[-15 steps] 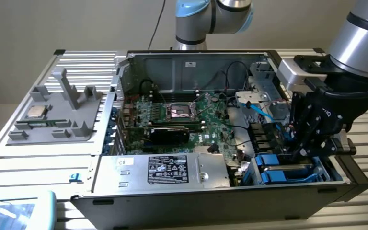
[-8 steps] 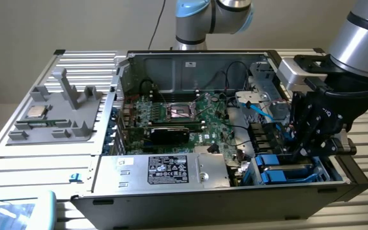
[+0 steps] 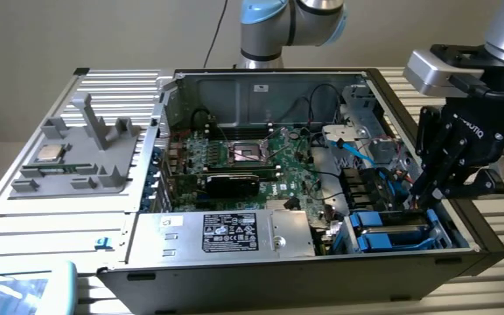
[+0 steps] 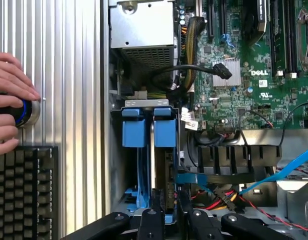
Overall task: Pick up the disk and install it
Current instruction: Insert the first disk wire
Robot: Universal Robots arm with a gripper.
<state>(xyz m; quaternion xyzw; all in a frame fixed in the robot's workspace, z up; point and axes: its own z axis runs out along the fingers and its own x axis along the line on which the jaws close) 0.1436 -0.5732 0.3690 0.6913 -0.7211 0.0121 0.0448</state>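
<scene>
An open computer case (image 3: 261, 164) lies on its side on a ribbed metal desk (image 3: 50, 210). Starting at the exterior view's left, a grey fixture (image 3: 77, 154) holds a small silver chip (image 3: 49, 153). Next comes the case, with its green motherboard (image 3: 252, 154) in the middle and a silver box with a black label (image 3: 234, 233) along the near edge. At the exterior view's right, the black gripper (image 3: 427, 187) hangs over the drive bay in the case's near corner.

The disk (image 3: 396, 230), in its blue carrier, sits down in that bay, directly under the gripper. The wrist view looks along the blue carrier tabs (image 4: 148, 127). Whether the jaws are spread or pinching the carrier cannot be told.

Judged risks: the bay is tight, with the case wall on one side and a blue cable (image 4: 281, 172) and red wires (image 4: 229, 200) on the other, so a tilted disk could jam or snag wiring. Open room lies mostly upward. A person's hand (image 4: 11, 102) rests on a knob (image 4: 24, 112) beside a keyboard (image 4: 24, 192).
</scene>
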